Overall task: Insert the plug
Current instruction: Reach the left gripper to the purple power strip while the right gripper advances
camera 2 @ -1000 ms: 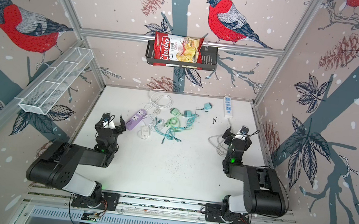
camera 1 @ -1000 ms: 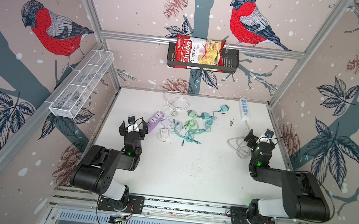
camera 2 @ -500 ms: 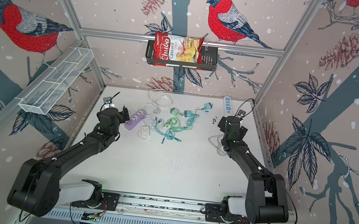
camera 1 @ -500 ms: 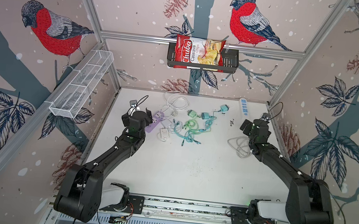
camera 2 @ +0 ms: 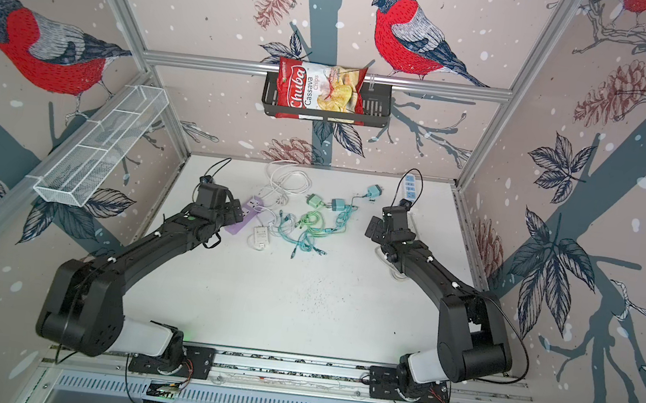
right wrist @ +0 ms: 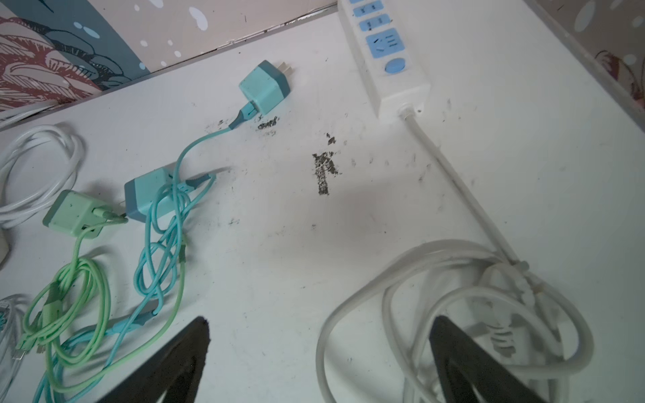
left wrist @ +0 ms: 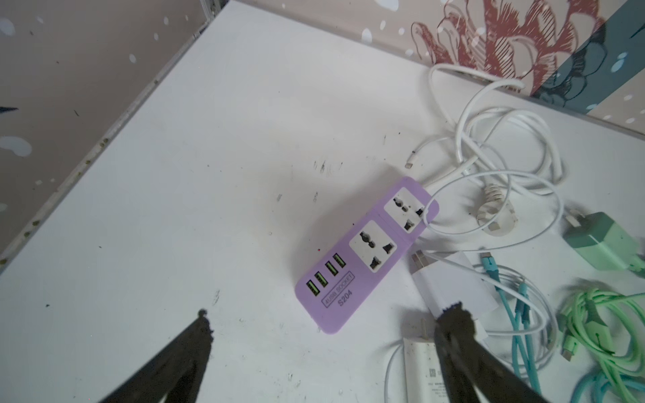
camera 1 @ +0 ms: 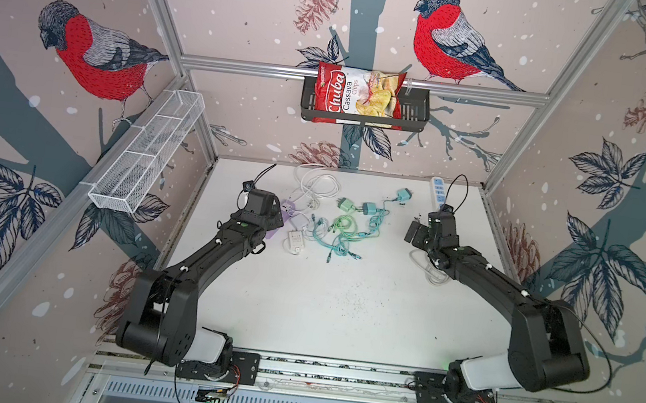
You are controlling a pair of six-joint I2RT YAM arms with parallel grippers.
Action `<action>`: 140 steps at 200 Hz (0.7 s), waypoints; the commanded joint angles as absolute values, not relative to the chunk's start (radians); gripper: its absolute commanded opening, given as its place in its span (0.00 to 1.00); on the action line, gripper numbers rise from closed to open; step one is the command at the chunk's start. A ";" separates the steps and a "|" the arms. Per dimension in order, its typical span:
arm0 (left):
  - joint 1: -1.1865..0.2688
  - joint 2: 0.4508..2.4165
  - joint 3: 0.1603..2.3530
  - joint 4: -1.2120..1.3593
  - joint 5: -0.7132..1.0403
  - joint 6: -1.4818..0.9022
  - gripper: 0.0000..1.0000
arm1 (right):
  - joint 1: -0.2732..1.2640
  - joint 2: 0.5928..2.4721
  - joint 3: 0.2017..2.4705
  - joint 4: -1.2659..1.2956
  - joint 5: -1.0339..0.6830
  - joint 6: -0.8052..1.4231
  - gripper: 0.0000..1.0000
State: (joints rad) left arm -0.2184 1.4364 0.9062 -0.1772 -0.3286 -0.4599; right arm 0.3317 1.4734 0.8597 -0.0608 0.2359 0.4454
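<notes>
A purple power strip with two sockets and several USB ports lies at the back left of the white table. My left gripper hovers open over its USB end, holding nothing; in a top view the left gripper covers part of the purple power strip. A white plug adapter lies beside the strip. Teal and green plug adapters with cables lie mid-table. My right gripper is open above a coiled white cord that runs to a white-and-blue power strip. In a top view the right gripper is at the right.
A tangle of white cable lies at the back by the wall. A chips bag sits in a black basket on the back wall. A white wire basket hangs on the left wall. Dark scuffs mark the table.
Both arms have turned their grippers and shifted them a little inward, the left over the purple strip, the right over the white cord. Both grippers stay open.
</notes>
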 commanded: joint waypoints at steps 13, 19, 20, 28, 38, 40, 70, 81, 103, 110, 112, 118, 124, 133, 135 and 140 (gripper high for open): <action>-0.213 1.543 0.953 -0.222 -0.277 -0.494 0.98 | 0.331 1.467 0.856 -0.034 0.169 0.482 0.99; -0.210 1.568 0.968 -0.226 -0.273 -0.494 0.98 | 0.331 1.466 0.855 -0.028 0.158 0.483 0.99; -0.209 1.573 0.970 -0.226 -0.272 -0.494 0.98 | 0.331 1.465 0.856 -0.027 0.155 0.482 0.99; -0.201 1.602 0.990 -0.235 -0.256 -0.482 0.98 | 0.331 1.466 0.861 -0.026 0.141 0.482 0.99; -0.194 1.638 1.025 -0.248 -0.250 -0.480 0.98 | 0.331 1.468 0.870 -0.033 0.140 0.483 0.99; -0.191 1.646 1.031 -0.253 -0.249 -0.479 0.98 | 0.331 1.468 0.871 -0.033 0.140 0.484 0.99; -0.157 1.729 1.099 -0.273 -0.207 -0.448 0.97 | 0.331 1.485 0.908 -0.057 0.142 0.476 0.99; -0.148 1.757 1.115 -0.276 -0.185 -0.437 0.97 | 0.330 1.491 0.915 -0.062 0.135 0.473 0.99; -0.143 1.796 1.145 -0.293 -0.171 -0.407 0.96 | 0.331 1.497 0.927 -0.066 0.132 0.480 0.99; -0.143 1.804 1.147 -0.294 -0.170 -0.401 0.96 | 0.332 1.498 0.932 -0.069 0.131 0.484 0.99; -0.143 1.805 1.149 -0.295 -0.170 -0.398 0.96 | 0.332 1.499 0.932 -0.068 0.131 0.485 0.99; -0.142 1.808 1.151 -0.296 -0.171 -0.392 0.96 | 0.331 1.500 0.936 -0.069 0.129 0.487 0.99; -0.143 1.809 1.153 -0.296 -0.174 -0.389 0.95 | 0.332 1.502 0.938 -0.068 0.128 0.488 0.99; -0.143 1.808 1.152 -0.297 -0.171 -0.386 0.95 | 0.332 1.507 0.942 -0.067 0.126 0.489 0.99; -0.144 1.805 1.152 -0.295 -0.170 -0.385 0.95 | 0.333 1.508 0.943 -0.068 0.126 0.489 0.99; -0.145 1.803 1.147 -0.290 -0.164 -0.382 0.95 | 0.333 1.510 0.946 -0.070 0.126 0.490 0.99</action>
